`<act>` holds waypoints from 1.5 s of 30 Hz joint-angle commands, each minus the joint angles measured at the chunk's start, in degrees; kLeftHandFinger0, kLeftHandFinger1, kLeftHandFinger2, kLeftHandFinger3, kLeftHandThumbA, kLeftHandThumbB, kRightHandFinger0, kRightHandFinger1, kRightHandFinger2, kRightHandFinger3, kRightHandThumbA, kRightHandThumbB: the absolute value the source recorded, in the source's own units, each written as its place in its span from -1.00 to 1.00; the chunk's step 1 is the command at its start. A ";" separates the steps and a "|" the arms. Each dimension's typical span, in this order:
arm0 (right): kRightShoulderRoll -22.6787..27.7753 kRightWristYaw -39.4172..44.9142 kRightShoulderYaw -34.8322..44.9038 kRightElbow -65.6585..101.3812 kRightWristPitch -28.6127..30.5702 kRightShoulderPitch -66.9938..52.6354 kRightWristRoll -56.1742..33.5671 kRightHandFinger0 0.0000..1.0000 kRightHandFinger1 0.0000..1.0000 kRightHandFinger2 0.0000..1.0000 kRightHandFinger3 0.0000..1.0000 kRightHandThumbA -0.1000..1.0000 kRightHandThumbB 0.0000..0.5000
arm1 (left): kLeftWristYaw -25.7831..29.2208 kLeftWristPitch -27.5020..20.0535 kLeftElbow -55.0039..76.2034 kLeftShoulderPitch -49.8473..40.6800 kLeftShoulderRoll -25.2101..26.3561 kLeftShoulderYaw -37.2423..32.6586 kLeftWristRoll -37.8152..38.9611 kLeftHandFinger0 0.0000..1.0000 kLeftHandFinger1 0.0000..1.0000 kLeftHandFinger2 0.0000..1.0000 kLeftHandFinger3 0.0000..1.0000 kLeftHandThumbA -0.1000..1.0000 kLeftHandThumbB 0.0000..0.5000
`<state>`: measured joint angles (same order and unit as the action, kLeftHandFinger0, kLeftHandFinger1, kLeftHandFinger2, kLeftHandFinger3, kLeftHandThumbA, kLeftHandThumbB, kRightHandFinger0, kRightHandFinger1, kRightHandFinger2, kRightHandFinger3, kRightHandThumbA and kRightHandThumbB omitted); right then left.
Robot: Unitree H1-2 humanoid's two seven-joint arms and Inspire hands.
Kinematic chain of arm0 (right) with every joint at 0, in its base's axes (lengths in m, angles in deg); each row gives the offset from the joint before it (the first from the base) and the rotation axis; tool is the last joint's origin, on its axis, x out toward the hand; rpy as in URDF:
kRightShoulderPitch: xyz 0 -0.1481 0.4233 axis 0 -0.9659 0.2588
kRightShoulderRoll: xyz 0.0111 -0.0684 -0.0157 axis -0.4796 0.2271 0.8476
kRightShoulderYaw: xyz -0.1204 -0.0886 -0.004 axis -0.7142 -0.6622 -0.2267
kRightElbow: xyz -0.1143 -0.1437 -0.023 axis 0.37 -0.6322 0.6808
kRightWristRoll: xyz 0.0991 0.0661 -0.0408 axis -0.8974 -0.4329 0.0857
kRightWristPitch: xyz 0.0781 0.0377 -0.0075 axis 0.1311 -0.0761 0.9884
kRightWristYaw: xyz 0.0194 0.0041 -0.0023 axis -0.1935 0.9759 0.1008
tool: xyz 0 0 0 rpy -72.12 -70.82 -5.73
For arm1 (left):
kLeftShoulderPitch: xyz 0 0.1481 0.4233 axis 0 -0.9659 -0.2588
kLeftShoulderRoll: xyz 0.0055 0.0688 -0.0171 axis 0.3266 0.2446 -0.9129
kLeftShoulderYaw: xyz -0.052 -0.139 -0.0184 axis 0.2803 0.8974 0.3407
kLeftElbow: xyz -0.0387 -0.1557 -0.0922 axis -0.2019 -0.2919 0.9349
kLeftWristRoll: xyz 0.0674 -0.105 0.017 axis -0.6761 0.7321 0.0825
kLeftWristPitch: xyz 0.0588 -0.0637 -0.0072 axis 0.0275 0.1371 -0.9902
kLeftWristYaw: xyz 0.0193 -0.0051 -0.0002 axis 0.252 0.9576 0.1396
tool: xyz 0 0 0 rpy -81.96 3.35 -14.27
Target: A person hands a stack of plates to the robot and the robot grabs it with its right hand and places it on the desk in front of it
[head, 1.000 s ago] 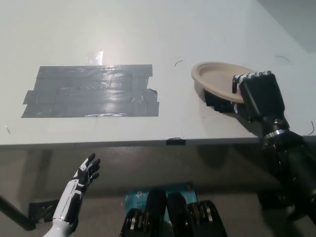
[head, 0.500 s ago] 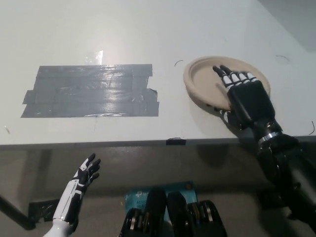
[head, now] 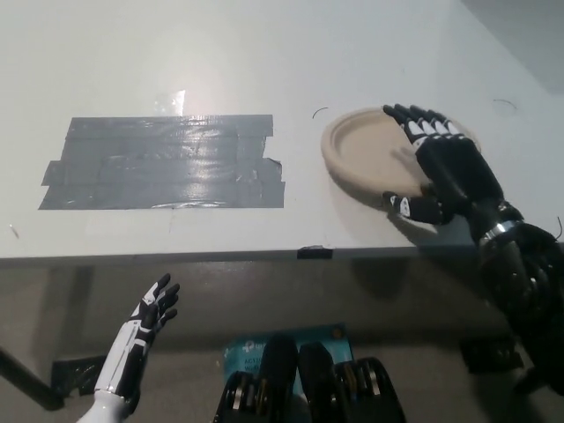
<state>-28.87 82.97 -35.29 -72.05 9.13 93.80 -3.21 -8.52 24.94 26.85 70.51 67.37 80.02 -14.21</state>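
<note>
1. White flat desk (head: 264, 53): fills the upper view.
2. Grey rectangular patch of tape strips (head: 163, 163): stuck flat on the desk, left of centre.
3. Beige round stack of plates (head: 366, 159): lies flat on the desk, right of the patch, near the front edge.
4. Black right hand (head: 445, 163): fingers spread wide over the stack's right side, thumb at its near rim, no grip.
5. White left hand (head: 145, 330): below the desk edge, lower left, fingers apart, empty.
</note>
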 commanded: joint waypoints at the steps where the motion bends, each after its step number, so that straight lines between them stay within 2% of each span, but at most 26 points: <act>1: 8.64 29.42 6.09 21.41 -14.27 3.28 -37.20 1.00 1.00 1.00 1.00 0.59 1.00 | -0.63 -0.48 0.96 2.54 1.27 0.62 -0.21 1.00 1.00 1.00 1.00 1.00 -0.16; 4: 8.98 32.47 9.96 25.62 -16.01 3.92 -52.86 1.00 1.00 1.00 1.00 0.43 1.00 | -0.38 0.08 1.38 2.38 1.03 0.69 -0.24 1.00 1.00 1.00 1.00 1.00 -0.15; 6: 9.20 32.79 10.95 27.51 -16.27 4.09 -57.09 1.00 1.00 1.00 1.00 0.51 1.00 | -0.30 0.14 1.45 2.26 0.96 0.61 -0.42 1.00 1.00 1.00 1.00 1.00 -0.17; 8: 9.62 31.63 12.05 31.45 -16.49 3.84 -61.95 1.00 1.00 1.00 1.00 0.74 1.00 | -0.56 -0.44 1.07 2.16 1.08 0.45 -0.37 1.00 1.00 1.00 1.00 1.00 -0.16; 9: 9.62 30.65 12.65 32.95 -16.01 3.55 -63.83 1.00 1.00 1.00 1.00 0.76 1.00 | -0.63 -0.38 1.02 2.26 1.09 0.42 -0.31 1.00 1.00 1.00 1.00 1.00 -0.17; 10: 9.56 30.35 12.90 33.41 -15.91 3.46 -64.59 1.00 1.00 1.00 1.00 0.77 1.00 | -0.63 -0.36 1.00 2.29 1.10 0.43 -0.31 1.00 1.00 1.00 1.00 1.00 -0.17; 13: 8.75 26.83 14.88 36.01 -14.23 3.05 -68.42 1.00 1.00 1.00 1.00 1.00 1.00 | -0.78 -0.18 1.07 2.90 1.23 0.49 -0.12 1.00 1.00 1.00 1.00 1.00 -0.18; 15: 7.94 22.98 16.83 38.43 -14.88 3.09 -70.10 1.00 1.00 1.00 1.00 1.00 1.00 | -0.79 0.11 1.29 3.30 1.28 0.53 -0.09 1.00 1.00 1.00 1.00 1.00 -0.19; 17: 6.57 17.41 18.55 41.51 -14.11 3.55 -68.29 1.00 1.00 1.00 1.00 1.00 1.00 | -0.71 -0.08 1.14 3.78 1.34 0.57 -0.24 1.00 1.00 1.00 1.00 1.00 -0.21; 20: 4.65 8.34 21.93 48.41 -15.54 4.77 -60.98 1.00 1.00 1.00 1.00 1.00 1.00 | -0.67 -0.30 0.83 4.59 1.54 0.63 -0.45 1.00 1.00 1.00 1.00 1.00 -0.25; 24: 5.26 3.49 24.12 54.38 -11.52 2.26 -59.49 1.00 1.00 1.00 1.00 1.00 1.00 | -0.97 0.15 0.77 4.54 1.55 0.62 0.02 1.00 1.00 1.00 1.00 1.00 -0.24; 27: 4.84 1.20 23.88 60.25 -10.70 -3.77 -58.42 1.00 1.00 1.00 1.00 1.00 1.00 | -1.04 -0.05 0.65 4.17 1.52 0.46 -0.07 1.00 1.00 1.00 1.00 1.00 -0.24; 29: 4.28 1.03 23.30 61.23 -8.76 -6.59 -58.77 1.00 1.00 1.00 1.00 1.00 0.96 | -0.97 -0.10 0.70 3.87 1.45 0.41 -0.19 1.00 1.00 1.00 1.00 1.00 -0.25; 30: 2.77 1.46 22.12 60.93 -6.70 -9.66 -58.08 1.00 1.00 1.00 1.00 0.88 0.97 | -0.94 0.02 0.78 3.66 1.38 0.43 -0.11 1.00 1.00 1.00 1.00 1.00 -0.27; 31: 0.85 2.06 20.76 60.66 -4.40 -13.45 -57.20 1.00 1.00 1.00 1.00 0.89 0.97 | -0.90 0.16 0.90 3.30 1.27 0.45 0.00 1.00 1.00 1.00 1.00 1.00 -0.27; 33: -0.54 2.81 19.75 60.19 -4.41 -16.98 -55.70 1.00 1.00 1.00 1.00 0.88 0.96 | -0.80 0.14 1.00 2.76 1.18 0.33 -0.23 1.00 1.00 1.00 1.00 1.00 -0.28; 34: -2.12 3.33 18.59 59.23 -5.93 -20.68 -54.36 1.00 1.00 1.00 1.00 0.84 0.81 | -0.84 0.15 1.08 2.42 1.16 0.25 -0.27 1.00 1.00 1.00 1.00 1.00 -0.28; 35: -2.65 3.73 18.15 58.58 -6.00 -22.08 -53.60 1.00 1.00 1.00 1.00 0.84 0.81 | -0.84 0.20 1.12 2.31 1.15 0.23 -0.27 1.00 1.00 1.00 1.00 1.00 -0.28; 36: -4.27 4.76 16.87 54.01 -3.34 -26.23 -48.35 1.00 1.00 1.00 1.00 0.98 0.74 | -0.76 0.29 1.18 1.87 1.05 0.23 -0.27 1.00 1.00 1.00 1.00 1.00 -0.25; 40: -6.15 6.83 14.99 41.51 0.98 -32.02 -41.52 1.00 1.00 1.00 1.00 1.00 0.60 | -1.04 -0.48 0.88 0.81 1.02 0.03 -0.05 1.00 1.00 1.00 1.00 1.00 -0.30; 41: -6.30 6.90 14.55 38.97 1.46 -32.65 -40.53 1.00 1.00 1.00 1.00 1.00 0.51 | -1.04 -0.81 0.70 0.63 0.98 -0.10 -0.21 1.00 1.00 1.00 1.00 1.00 -0.27; 45: -7.67 7.75 13.71 29.12 2.58 -33.91 -37.78 1.00 1.00 1.00 1.00 1.00 0.39 | -0.68 -1.43 0.78 -0.69 0.45 -0.47 -0.67 1.00 1.00 1.00 1.00 1.00 -0.27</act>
<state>-35.46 91.40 -21.05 -35.15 5.82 60.00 -42.52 -8.56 25.30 26.76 71.26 67.42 79.81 -14.25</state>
